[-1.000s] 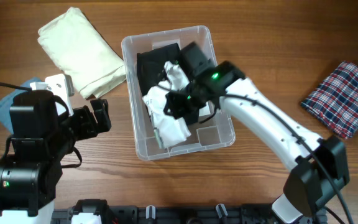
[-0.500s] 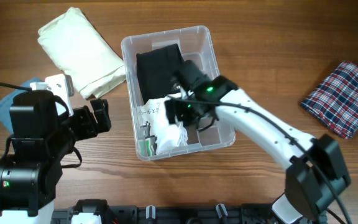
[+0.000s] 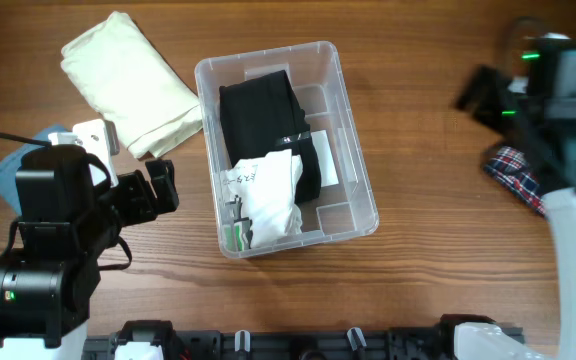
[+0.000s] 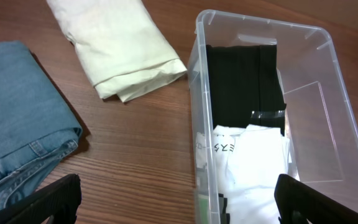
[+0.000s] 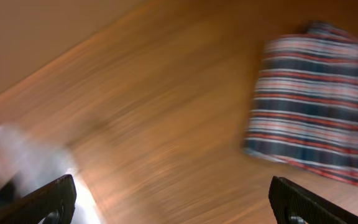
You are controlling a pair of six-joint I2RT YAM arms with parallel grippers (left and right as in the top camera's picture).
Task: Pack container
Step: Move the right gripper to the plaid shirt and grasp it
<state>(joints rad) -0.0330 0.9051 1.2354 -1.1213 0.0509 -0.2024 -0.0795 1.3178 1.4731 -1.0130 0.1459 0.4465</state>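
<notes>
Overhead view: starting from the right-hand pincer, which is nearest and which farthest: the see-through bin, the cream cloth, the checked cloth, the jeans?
Measured from the right pincer:
1. The checked cloth, close by at the table's right side.
2. The clear container, mid-table.
3. The cream cloth, upper left.
4. The jeans, far left, only partly in view.

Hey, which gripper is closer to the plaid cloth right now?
Right. The right gripper hovers just beside the plaid cloth; the left gripper sits far off, left of the container.

left tool (image 3: 160, 188) parted wide, right tool (image 5: 178, 202) likewise
</notes>
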